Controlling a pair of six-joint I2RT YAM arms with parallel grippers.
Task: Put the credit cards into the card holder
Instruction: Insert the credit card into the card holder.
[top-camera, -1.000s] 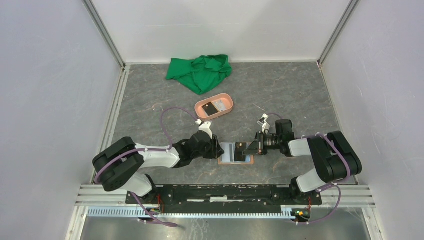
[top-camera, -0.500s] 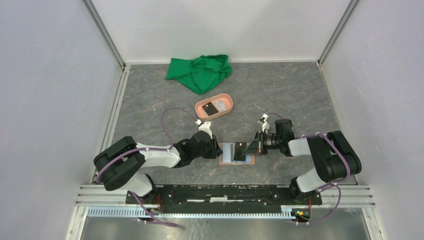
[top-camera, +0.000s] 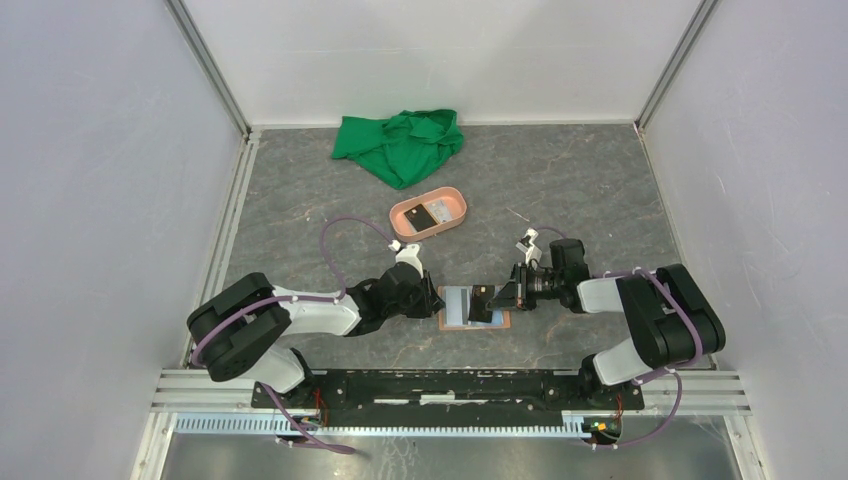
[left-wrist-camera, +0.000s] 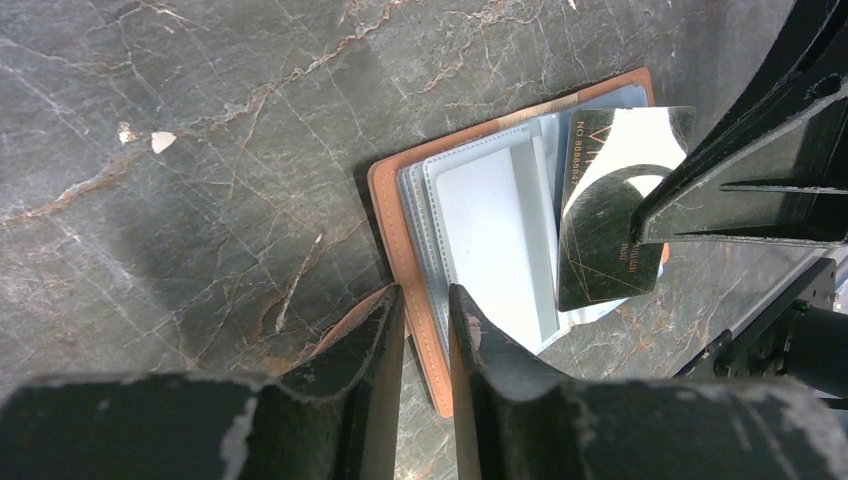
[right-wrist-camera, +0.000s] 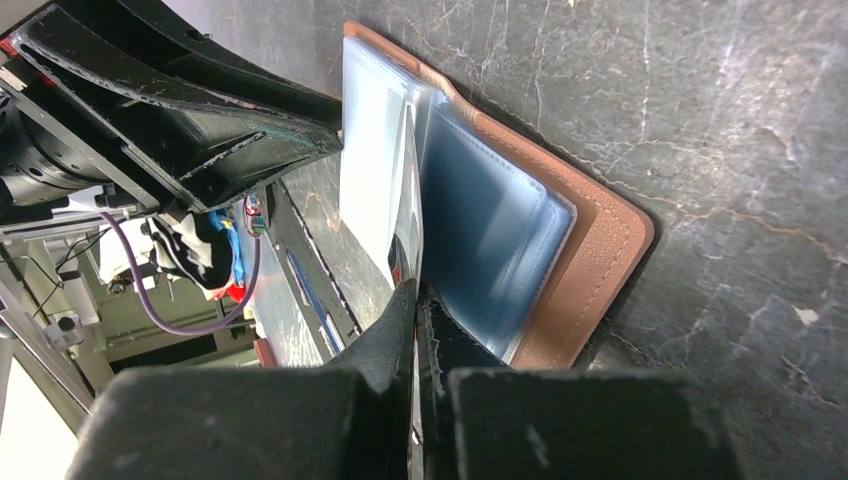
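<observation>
Lying open on the grey marbled table (top-camera: 600, 190), lower centre from above: the tan leather card holder (top-camera: 458, 308). Right fingers (right-wrist-camera: 388, 335) pinch a dark glossy credit card (left-wrist-camera: 610, 200) over its clear sleeves (left-wrist-camera: 490, 230); left fingers (left-wrist-camera: 375, 340) straddle its edge, grip unclear.

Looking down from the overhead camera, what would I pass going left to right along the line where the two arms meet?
In order: left arm → left gripper → card holder → right gripper → right arm.
</observation>
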